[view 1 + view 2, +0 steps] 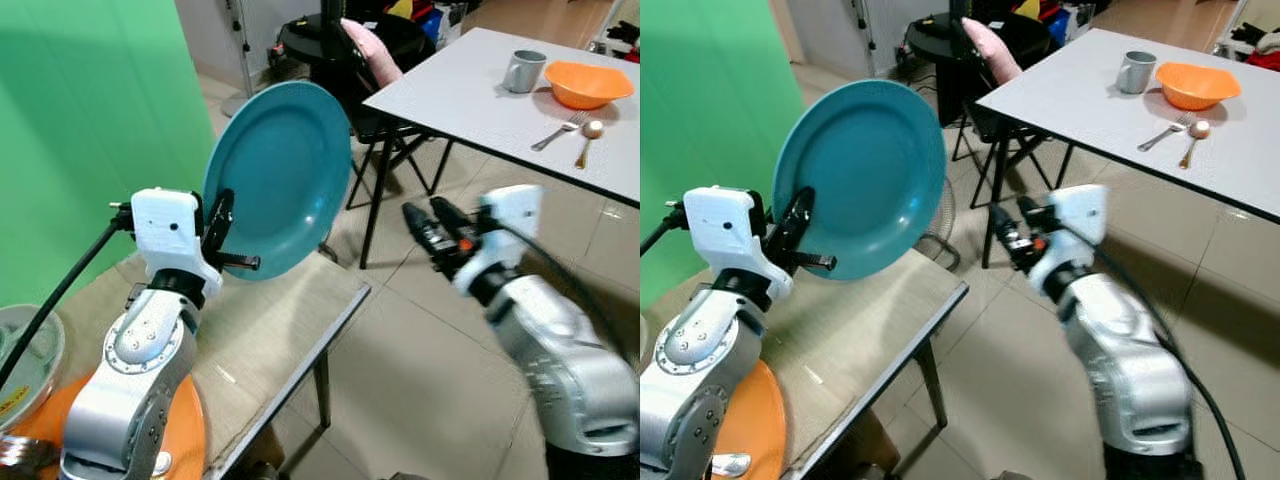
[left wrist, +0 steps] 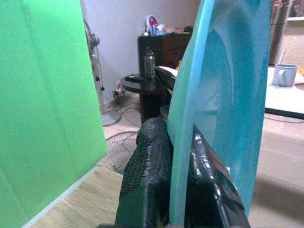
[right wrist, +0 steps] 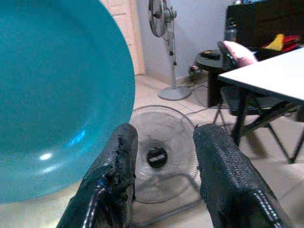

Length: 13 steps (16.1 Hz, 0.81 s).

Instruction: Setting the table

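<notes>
Left wrist view shows the left gripper (image 2: 178,190) pinching the lower rim of one teal plate (image 2: 223,95), one black finger on each face of it. From the head views, the plate (image 1: 278,180) stands almost upright above this gripper (image 1: 222,240), over the near beige worktop (image 1: 270,320).

Beyond the plate, past the right gripper (image 1: 425,225), there is a white worktop (image 1: 470,100). On it I count one grey mug (image 1: 523,71), one orange bowl (image 1: 588,83), one fork (image 1: 558,131) and one spoon (image 1: 588,138). The fork and spoon lie side by side just in front of the bowl; the mug stands just beside the bowl.

The right gripper (image 3: 164,175) hangs in the air between the two worktops, with its fingers spread and nothing between them. It points past the plate (image 3: 57,95), which is near but not touching. Behind its fingers one floor fan (image 3: 161,152) lies on the tiled floor (image 1: 430,380).

One dark chair (image 1: 375,110) with a pink cushion (image 1: 370,45) stands at the white worktop, between the plate and the table setting.
</notes>
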Available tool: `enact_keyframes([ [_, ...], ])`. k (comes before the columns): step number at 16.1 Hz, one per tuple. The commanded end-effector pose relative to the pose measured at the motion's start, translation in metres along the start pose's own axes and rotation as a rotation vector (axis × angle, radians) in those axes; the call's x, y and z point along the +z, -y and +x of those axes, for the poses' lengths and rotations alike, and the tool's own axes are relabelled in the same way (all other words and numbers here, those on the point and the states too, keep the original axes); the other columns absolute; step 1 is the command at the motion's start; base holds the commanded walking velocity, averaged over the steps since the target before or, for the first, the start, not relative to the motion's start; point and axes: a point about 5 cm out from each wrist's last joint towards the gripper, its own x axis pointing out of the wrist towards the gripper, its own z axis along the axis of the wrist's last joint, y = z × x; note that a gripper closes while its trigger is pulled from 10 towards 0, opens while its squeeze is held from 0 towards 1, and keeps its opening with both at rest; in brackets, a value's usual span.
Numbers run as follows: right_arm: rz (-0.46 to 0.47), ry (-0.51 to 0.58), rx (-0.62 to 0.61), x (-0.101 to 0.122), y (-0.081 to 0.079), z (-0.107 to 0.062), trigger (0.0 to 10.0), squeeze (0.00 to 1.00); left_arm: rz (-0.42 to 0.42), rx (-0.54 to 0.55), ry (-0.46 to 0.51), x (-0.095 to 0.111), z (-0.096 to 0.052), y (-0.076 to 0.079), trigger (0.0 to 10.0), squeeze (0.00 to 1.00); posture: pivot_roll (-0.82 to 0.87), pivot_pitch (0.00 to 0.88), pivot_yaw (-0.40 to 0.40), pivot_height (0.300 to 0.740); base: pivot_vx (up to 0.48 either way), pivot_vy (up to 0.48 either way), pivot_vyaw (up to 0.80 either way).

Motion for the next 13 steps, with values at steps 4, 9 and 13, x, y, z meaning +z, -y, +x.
enact_keyframes([
  [4, -0.03, -0.02, -0.084, -0.007, 0.004, 0.002, 10.0, 0.0, 0.051, 0.021, 0.042, 0.004, 0.0, 0.001, 10.0, 0.0, -0.07, 0.0, 0.043, 0.74, 0.0, -0.431, 0.0],
  [9, -0.113, -0.041, -0.15, -0.015, 0.006, 0.0, 10.0, 0.0, 0.065, 0.039, -0.001, -0.004, -0.004, 0.002, 10.0, 0.0, -0.07, 0.0, 0.048, 0.74, 0.0, -0.329, 0.0],
  [13, -0.123, -0.035, -0.167, -0.018, 0.008, 0.001, 10.0, 0.0, 0.066, 0.02, -0.007, -0.008, -0.01, 0.0, 10.0, 0.0, -0.07, 0.0, 0.048, 0.74, 0.0, 0.0, 0.0],
])
